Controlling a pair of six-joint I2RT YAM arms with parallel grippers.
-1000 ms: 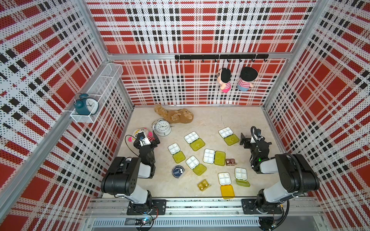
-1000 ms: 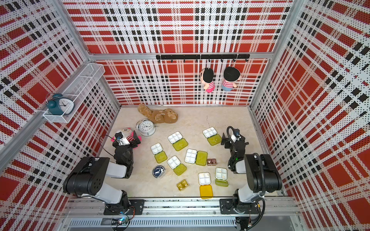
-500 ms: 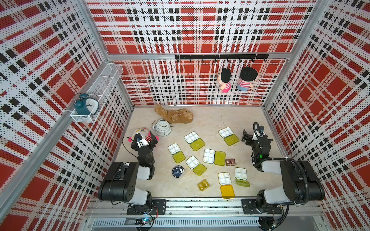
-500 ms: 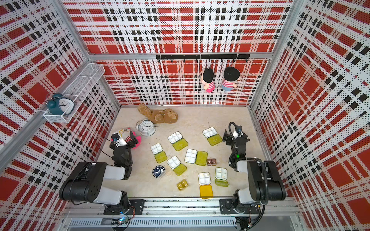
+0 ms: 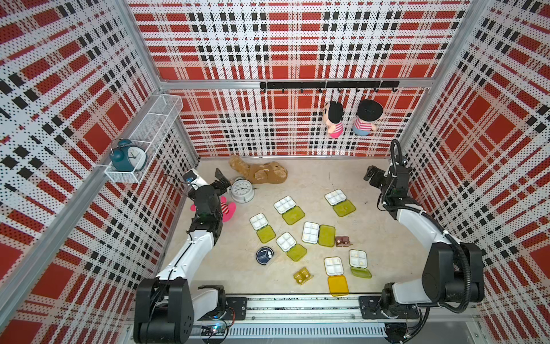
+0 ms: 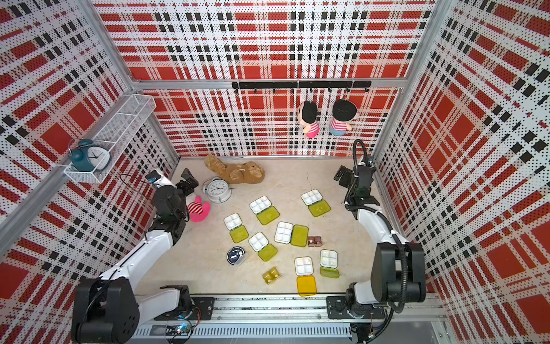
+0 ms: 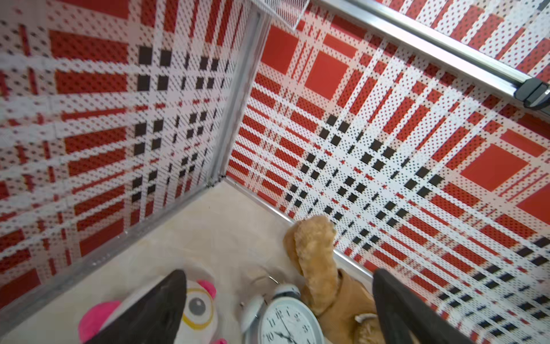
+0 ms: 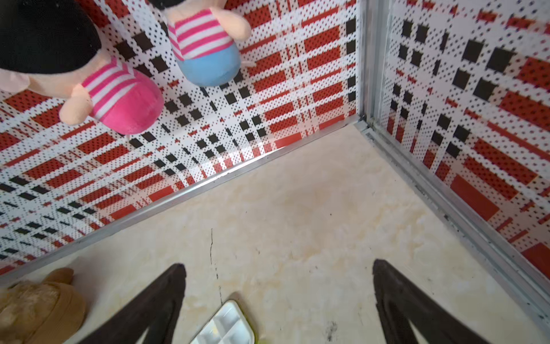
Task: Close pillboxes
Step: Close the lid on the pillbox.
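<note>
Both arms are up at the far end of the table (image 5: 315, 175) and neither is carrying anything. Your left gripper (image 5: 222, 181) hangs with its fingers spread wide above the white alarm clock (image 5: 242, 190) and the pink toy (image 5: 227, 210). Your right gripper (image 5: 372, 175) is just as wide, near the far right corner.

The pillboxes (image 5: 310, 232) lie scattered from mid-table to the near edge, well apart from both grippers. The green lids and the orange lid (image 5: 338, 285) are flopped flat beside their white trays, so nothing looks closed yet.

Start on the right, where the far pillbox (image 5: 335, 196) is your nearest. Its tray (image 8: 226, 324) shows low between the fingers in the right wrist view.

Come down beyond the free edge of its green lid (image 5: 344, 208), on the side away from the hinge. Slip one fingertip under that edge and sweep the lid up and over in an arc around the hinge. Then press straight down on the middle until it seats.

These boxes look light and will likely skate, so push toward the hinge side, not across it.

On the left, swing clear of the clock before you descend, then take the nearest box (image 5: 257, 221). Leave the little amber box (image 5: 303, 275) and the brown box (image 5: 342, 240) until later, since they'll need finer aim.
</note>
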